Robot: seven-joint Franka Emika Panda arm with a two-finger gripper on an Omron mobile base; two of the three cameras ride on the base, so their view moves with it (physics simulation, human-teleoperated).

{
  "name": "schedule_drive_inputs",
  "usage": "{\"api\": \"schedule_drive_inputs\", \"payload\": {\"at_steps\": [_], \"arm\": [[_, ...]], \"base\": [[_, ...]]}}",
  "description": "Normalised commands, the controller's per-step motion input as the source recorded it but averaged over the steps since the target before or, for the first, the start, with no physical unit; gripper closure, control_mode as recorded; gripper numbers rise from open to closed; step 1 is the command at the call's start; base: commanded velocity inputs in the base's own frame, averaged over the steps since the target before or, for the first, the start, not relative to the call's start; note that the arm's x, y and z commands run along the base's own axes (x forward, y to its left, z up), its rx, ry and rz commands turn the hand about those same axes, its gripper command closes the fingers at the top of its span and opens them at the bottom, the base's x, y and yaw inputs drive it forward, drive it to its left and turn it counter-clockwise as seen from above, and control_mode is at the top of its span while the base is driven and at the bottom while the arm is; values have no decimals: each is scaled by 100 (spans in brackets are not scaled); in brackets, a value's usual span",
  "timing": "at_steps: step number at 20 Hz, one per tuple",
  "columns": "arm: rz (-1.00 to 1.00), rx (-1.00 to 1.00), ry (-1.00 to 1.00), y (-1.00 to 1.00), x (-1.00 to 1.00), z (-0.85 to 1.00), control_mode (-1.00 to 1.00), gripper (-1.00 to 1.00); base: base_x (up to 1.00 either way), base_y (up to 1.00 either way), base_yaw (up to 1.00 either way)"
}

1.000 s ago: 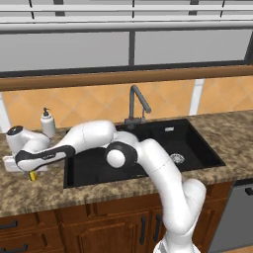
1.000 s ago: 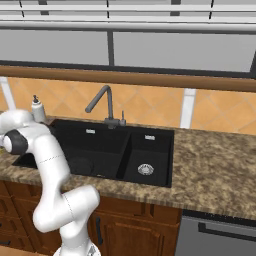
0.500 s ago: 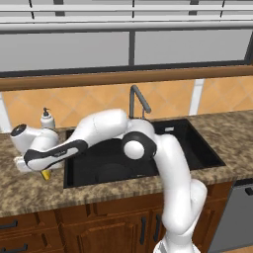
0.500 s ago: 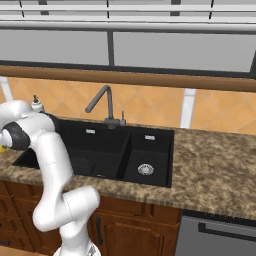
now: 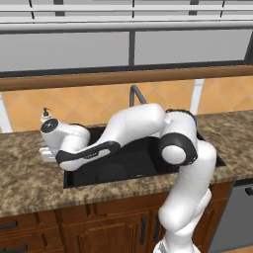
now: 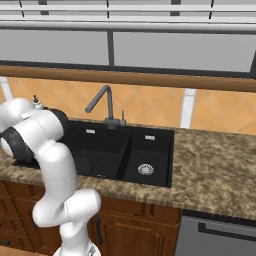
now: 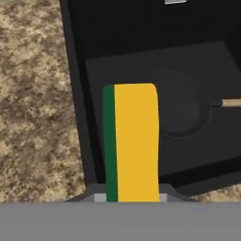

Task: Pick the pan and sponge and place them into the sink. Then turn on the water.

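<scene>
Granite counter (image 7: 33, 94) beside black sink (image 7: 77, 94); hand closed on yellow-green sponge (image 7: 134, 141); pan (image 7: 181, 106) in basin.

sink (image 7: 141, 61) open below | pan (image 7: 181, 106) on basin floor

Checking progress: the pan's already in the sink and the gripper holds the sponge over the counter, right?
Not the counter: the hand view shows the sponge, held in the gripper, over the sink basin, where the pan already lies.

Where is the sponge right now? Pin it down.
In the hand view the sponge is held in the gripper above the sink's wide basin, near its counter-side wall, with the pan lying below.
</scene>
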Motion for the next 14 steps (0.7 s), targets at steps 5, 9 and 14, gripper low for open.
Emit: {"api": "schedule_drive_inputs", "payload": {"at_steps": [5, 9, 14], "arm": [[0, 13, 8, -92, 26, 7, -100, 100], [0, 1, 12, -39, 65, -2, -100, 100], [0, -1, 3, -8, 46, -36, -100, 100]], "base": [[0, 0, 0], [0, 0, 0], [0, 0, 0]]}}
